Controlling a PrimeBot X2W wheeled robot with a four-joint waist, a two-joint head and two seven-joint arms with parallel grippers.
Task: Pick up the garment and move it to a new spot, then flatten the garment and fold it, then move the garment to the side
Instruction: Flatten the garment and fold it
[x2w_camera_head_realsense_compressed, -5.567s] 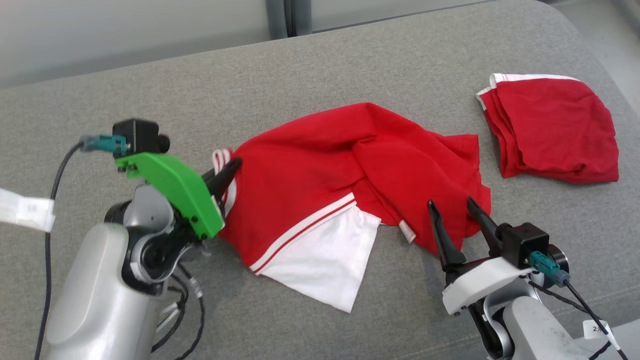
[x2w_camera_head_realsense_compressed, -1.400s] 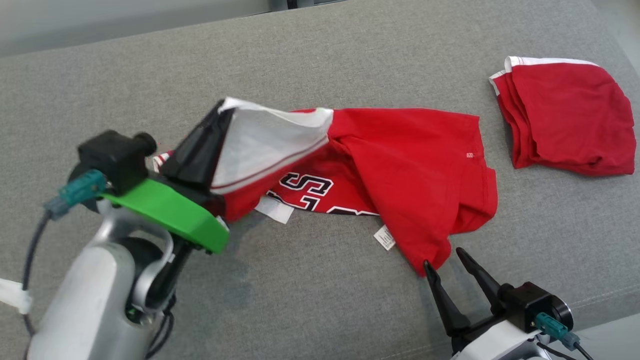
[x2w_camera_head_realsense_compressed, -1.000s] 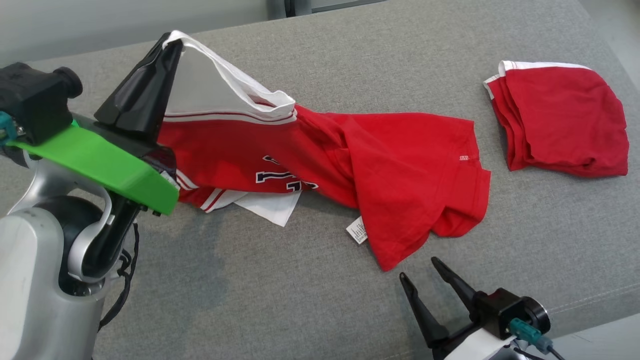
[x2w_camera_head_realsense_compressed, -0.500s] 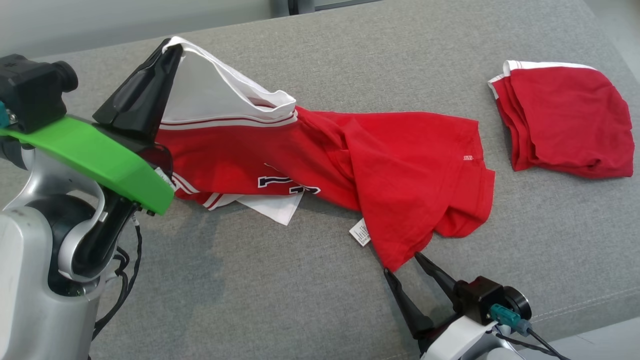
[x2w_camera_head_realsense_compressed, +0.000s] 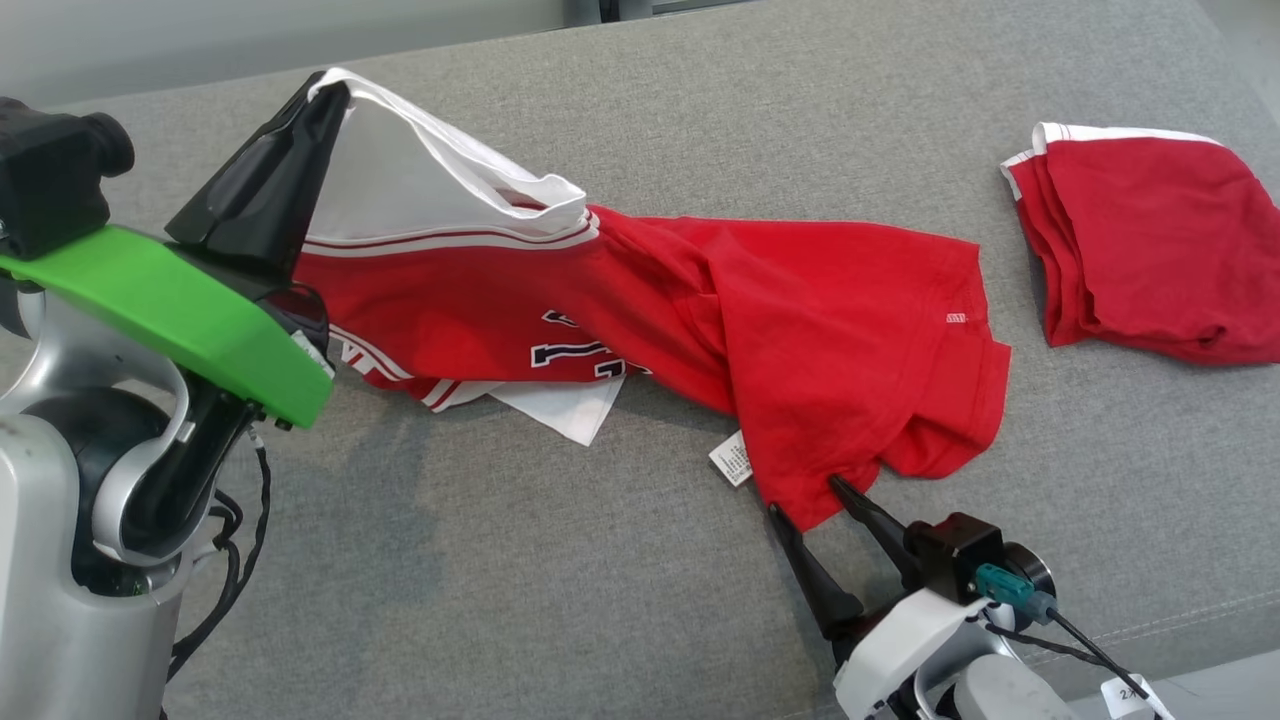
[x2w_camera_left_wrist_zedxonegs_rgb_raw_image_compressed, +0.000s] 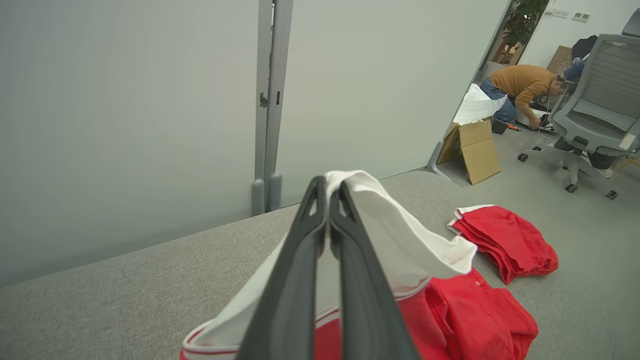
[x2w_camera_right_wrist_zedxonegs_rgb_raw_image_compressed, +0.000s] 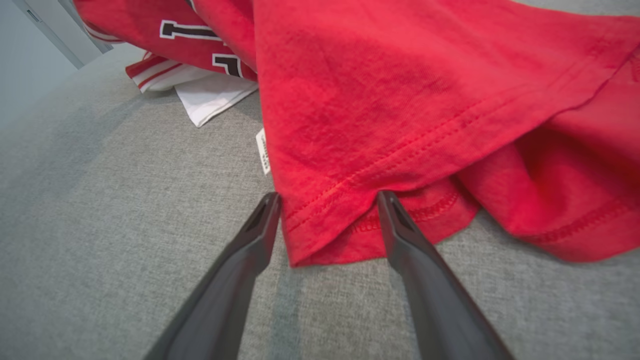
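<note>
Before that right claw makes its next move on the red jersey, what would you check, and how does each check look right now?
1. Anchor grip: left claw shut on the white sleeve of the red jersey: ok.
2. Ready to grasp: right claw open: ok.
3. Aim: hem corner sits inside the right claw's opening: ok.
4. Second grip: hem corner pinched: not ok, not yet closed.
5. Neighbour: folded red garment lies apart from the red jersey: ok.
6. Flatness: red jersey smooth on the grey cushion: not ok, bunched and twisted.
</note>
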